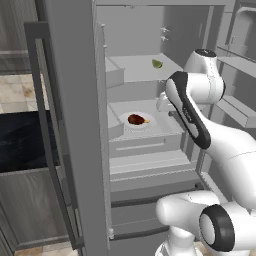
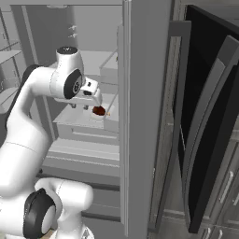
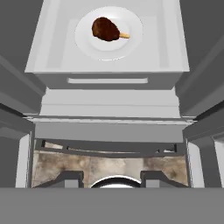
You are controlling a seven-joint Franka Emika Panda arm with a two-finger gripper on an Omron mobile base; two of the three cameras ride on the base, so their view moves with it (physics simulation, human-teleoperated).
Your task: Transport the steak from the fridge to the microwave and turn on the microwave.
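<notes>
Steak sits on a white plate on the middle shelf inside the open fridge. Gripper hangs in front of it, nothing held; can't tell how wide the jaws are

- No readable text, labels, brands, numbers or signs in any view.
- fridge door, shelves and drawer fronts: plain grey, unmarked.
- Plate beyond the fingertips: plain white, no print.
- Black panel at the right: blank, nothing legible.
</notes>
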